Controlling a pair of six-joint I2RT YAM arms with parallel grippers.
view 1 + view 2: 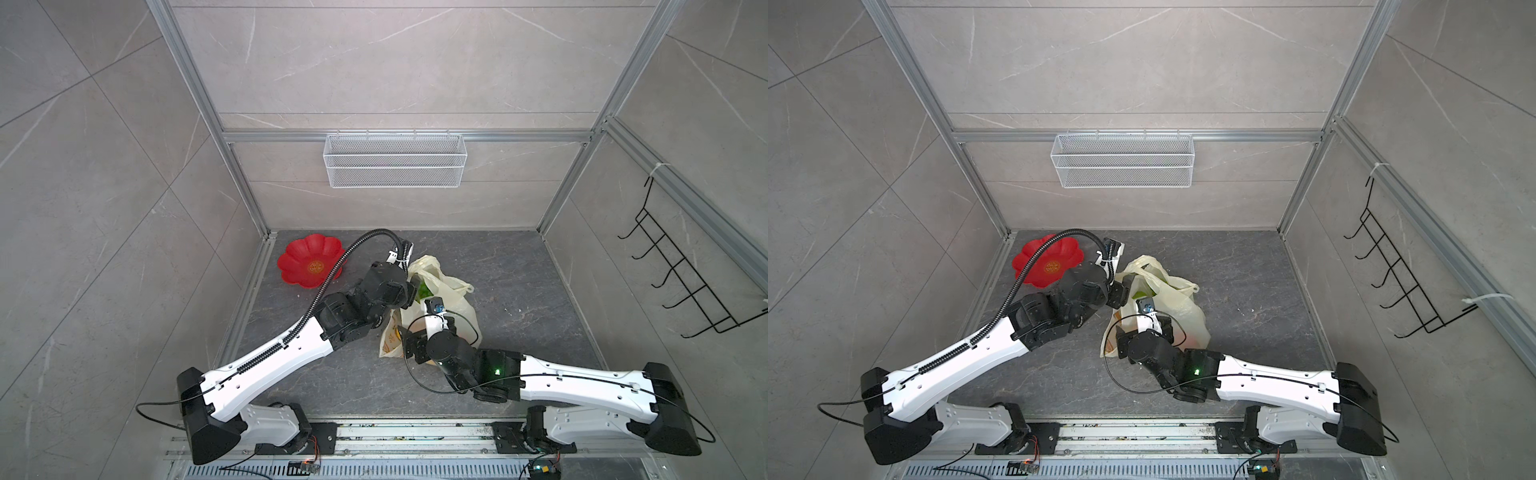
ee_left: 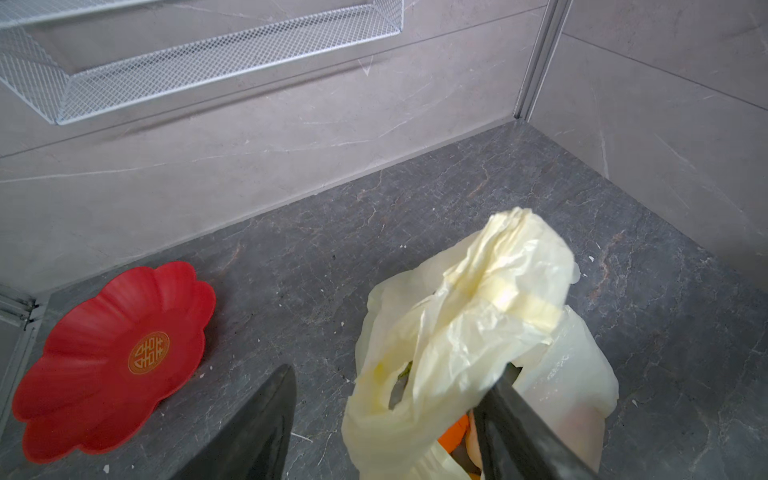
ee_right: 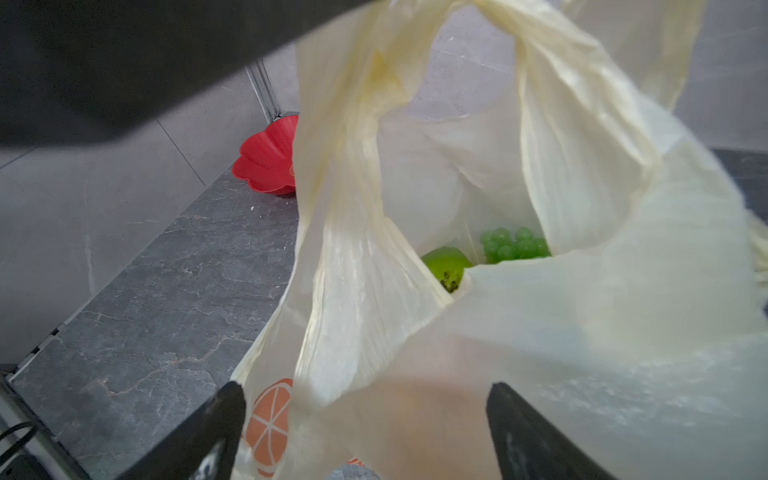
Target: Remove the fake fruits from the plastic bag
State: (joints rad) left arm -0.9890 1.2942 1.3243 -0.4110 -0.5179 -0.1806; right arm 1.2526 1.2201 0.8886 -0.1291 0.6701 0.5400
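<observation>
The pale-yellow plastic bag (image 1: 453,299) (image 1: 1179,303) stands slumped mid-floor, mouth up, between both arms. My left gripper (image 2: 401,374) is open. One of its fingers (image 2: 519,419) sits under a loop handle at the bag's (image 2: 478,316) mouth, and the other stays clear over the floor. An orange fruit (image 2: 455,432) shows in the opening. My right gripper (image 3: 366,386) is open, straddling the bag's (image 3: 582,332) near wall by a printed orange slice (image 3: 270,424). Inside lie a green round fruit (image 3: 446,266) and a green grape bunch (image 3: 513,245). A pale peach-coloured fruit shows beside the orange one.
A red flower-shaped plate (image 1: 309,262) (image 2: 112,361) lies at the back left, near the left arm. A white wire basket (image 1: 395,160) hangs on the back wall and a black hook rack (image 1: 681,270) on the right wall. Bare floor lies right of the bag.
</observation>
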